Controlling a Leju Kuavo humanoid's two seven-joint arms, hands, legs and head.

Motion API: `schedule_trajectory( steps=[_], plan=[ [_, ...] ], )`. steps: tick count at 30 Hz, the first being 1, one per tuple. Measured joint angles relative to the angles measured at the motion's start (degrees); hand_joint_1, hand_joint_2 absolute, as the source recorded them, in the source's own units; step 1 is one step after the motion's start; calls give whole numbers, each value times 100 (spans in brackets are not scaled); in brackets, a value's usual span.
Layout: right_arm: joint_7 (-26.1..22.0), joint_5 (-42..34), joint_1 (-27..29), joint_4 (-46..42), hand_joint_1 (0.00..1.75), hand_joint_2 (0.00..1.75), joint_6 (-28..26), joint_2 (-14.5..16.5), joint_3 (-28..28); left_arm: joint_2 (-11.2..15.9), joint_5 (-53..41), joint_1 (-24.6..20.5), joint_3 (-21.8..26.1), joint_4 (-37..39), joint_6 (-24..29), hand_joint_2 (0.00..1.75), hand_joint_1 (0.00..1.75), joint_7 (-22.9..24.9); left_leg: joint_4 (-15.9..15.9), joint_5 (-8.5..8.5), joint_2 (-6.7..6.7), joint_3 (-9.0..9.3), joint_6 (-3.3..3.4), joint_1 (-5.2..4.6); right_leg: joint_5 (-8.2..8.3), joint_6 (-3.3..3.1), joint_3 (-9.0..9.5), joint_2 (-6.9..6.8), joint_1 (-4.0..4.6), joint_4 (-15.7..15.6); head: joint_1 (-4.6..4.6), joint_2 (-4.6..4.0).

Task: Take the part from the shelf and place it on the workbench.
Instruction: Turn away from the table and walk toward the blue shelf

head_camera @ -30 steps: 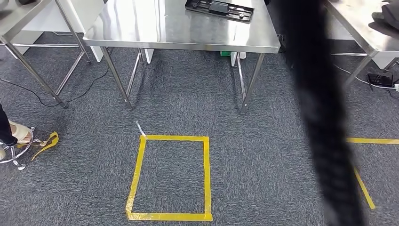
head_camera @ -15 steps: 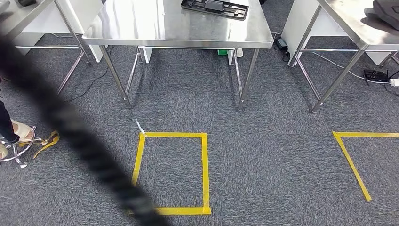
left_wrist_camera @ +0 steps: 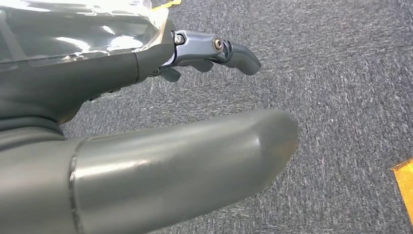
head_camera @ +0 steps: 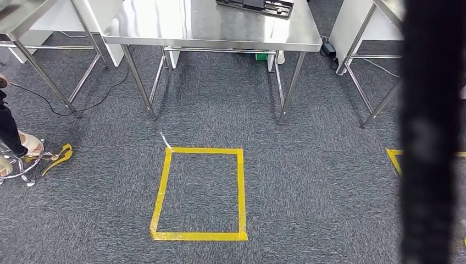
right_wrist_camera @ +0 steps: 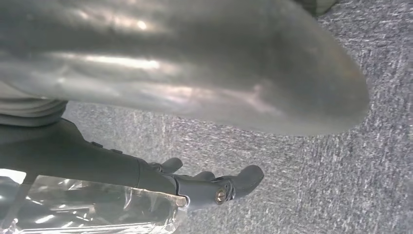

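Clear, shiny plastic point(left_wrist_camera: 83, 29) is wrapped around my empty left hand point(left_wrist_camera: 97, 83), whose dark fingers point(left_wrist_camera: 229, 51) reach past its edge. In the right wrist view the same kind of plastic covers my right hand point(right_wrist_camera: 122, 168). Both hands are empty over grey carpet. The steel workbench point(head_camera: 165, 27) stands ahead in the head view, with a black tray point(head_camera: 255, 6) at its far side.
A yellow tape rectangle point(head_camera: 240, 192) marks the carpet before the workbench. More steel tables stand left point(head_camera: 22, 16) and right point(head_camera: 384, 8). A person's foot point(head_camera: 27, 146) and a chair base point(head_camera: 16, 170) are at the left. A dark blurred band point(head_camera: 431, 137) covers the right.
The whole head view has shifted, so the camera moved; the workbench and tape rectangle sit higher in the picture. The dark blurred band swung from the left side to the right.
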Motion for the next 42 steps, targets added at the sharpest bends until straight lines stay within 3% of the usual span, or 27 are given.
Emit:
schedule_trajectory(
  steps=[2,4,5,7,9,10,11,14,16,19,20,22,24,25,26,27,29,31,33,35,37,39,40,41,42],
  plan=[
    [-25,-20,0,0,0,0,3,-3,-1,3,1,3,-3,0,-7,0,0,-8,-10,45,7,0,-72,-7,53,-88,28,3,36,-99,-14,0],
    [-44,-39,12,0,0,0,8,-8,-3,6,3,12,-5,0,-14,0,0,-22,14,40,1,-24,-147,17,123,-181,-4,-1,9,-109,-20,0],
    [-50,-45,16,0,0,0,9,-12,-4,9,5,20,-5,0,-15,0,0,-32,114,-60,-7,-68,-179,27,165,-233,-27,-6,-11,-120,-22,0],
    [-63,-61,20,0,0,0,13,-18,-7,16,10,35,-5,0,-16,0,0,-67,709,-514,-27,-295,-233,39,240,-307,-98,-18,-35,-126,-27,0],
    [-84,-79,35,0,0,0,14,-20,-9,19,13,49,-5,0,-17,0,0,-97,1463,-935,-33,-552,-273,42,293,-323,-168,-25,-28,-108,-26,0],
    [-95,-86,46,0,0,0,13,-20,-13,20,13,59,-5,0,-16,0,0,-104,1632,-992,-33,-576,-283,44,314,-314,-199,-26,-26,-92,-27,0],
    [-105,-92,56,0,0,0,13,-20,-19,20,12,68,-5,0,-16,0,0,-107,1574,-936,-31,-486,-284,49,327,-303,-224,-25,-27,-72,-27,0],
    [-135,-114,67,0,0,0,10,-18,-42,26,10,72,-7,0,-15,0,0,-108,504,-521,-35,203,-253,63,342,-271,-287,-23,-11,10,-29,0],
    [-150,-126,57,0,0,0,8,-19,-55,30,6,67,-12,0,-15,0,0,-109,68,-437,-47,424,-186,45,360,-218,-338,-23,26,48,-20,0],
    [-161,-139,52,0,0,0,3,-23,-83,34,3,66,-16,0,-15,0,0,-105,18,-379,-44,374,-46,10,400,-106,-402,-22,17,58,-18,0],
    [-163,-137,55,1,0,0,2,-26,-89,34,3,63,-17,0,-15,0,0,-103,2,-343,-37,352,6,14,342,-87,-455,-19,8,140,-16,0],
    [-166,-126,58,2,0,0,0,-33,-93,31,2,56,-19,0,-14,0,0,-104,-19,-273,-20,283,89,29,32,-92,-703,-11,-3,654,2,0],
    [-167,-107,59,2,0,0,1,-36,-93,29,2,59,-19,0,-13,0,0,-109,-16,-216,-12,188,111,23,-345,-104,-1027,-7,-9,1444,15,0],
    [-167,-98,64,2,0,0,1,-39,-93,30,2,62,-18,0,-13,0,0,-113,-15,-186,-8,146,109,21,-443,-89,-1105,-7,-11,1695,14,1],
    [-167,-92,71,2,0,0,1,-43,-94,32,3,66,-18,0,-14,0,0,-115,-14,-157,-6,111,101,20,-450,-57,-1059,-7,-14,1711,16,1],
    [-168,-89,76,2,0,0,1,-50,-94,33,6,68,-18,0,-15,0,0,-116,-13,-130,-7,86,91,20,-368,-17,-879,-8,-18,1464,16,1],
    [-178,-86,69,2,0,0,1,-64,-94,35,10,70,-16,0,-22,0,0,-115,-9,-84,-10,60,51,15,-121,24,-319,-8,-20,550,16,0],
    [-198,-83,58,2,0,0,3,-72,-94,40,13,67,-16,0,-30,0,0,-114,-5,-50,-7,54,-5,-3,24,-27,-3,-4,6,-33,7,0],
    [-213,-83,58,2,0,0,5,-75,-94,45,17,66,-16,0,-34,0,0,-114,-20,-9,0,56,-74,-4,68,-112,4,-1,40,-95,-2,0],
    [-217,-82,60,4,0,0,5,-82,-94,49,27,72,-16,0,-34,0,0,-114,29,-41,-6,17,-144,20,138,-208,-21,-4,3,-115,-6,0],
    [-220,-78,57,7,0,0,5,-89,-94,54,41,81,-15,0,-33,0,0,-114,426,-358,-24,-156,-197,37,212,-297,-51,-12,-37,-141,-13,0],
    [-221,-74,62,8,0,0,5,-93,-94,57,51,92,-15,0,-33,0,0,-115,1181,-814,-34,-444,-240,43,251,-333,-98,-21,-24,-126,-18,0],
    [-221,-74,68,9,0,0,5,-94,-94,58,56,100,-14,0,-34,0,0,-116,1483,-942,-34,-545,-256,46,266,-338,-125,-24,-19,-110,-17,1],
    [-221,-74,73,10,0,0,6,-96,-94,59,60,108,-14,0,-34,0,0,-117,1605,-961,-34,-558,-265,49,275,-338,-153,-25,-16,-90,-18,1],
    [-221,-74,76,11,0,0,6,-96,-94,60,61,114,-14,0,-34,0,0,-118,1492,-867,-32,-456,-267,55,280,-338,-174,-24,-15,-69,-17,1]
  ],
)
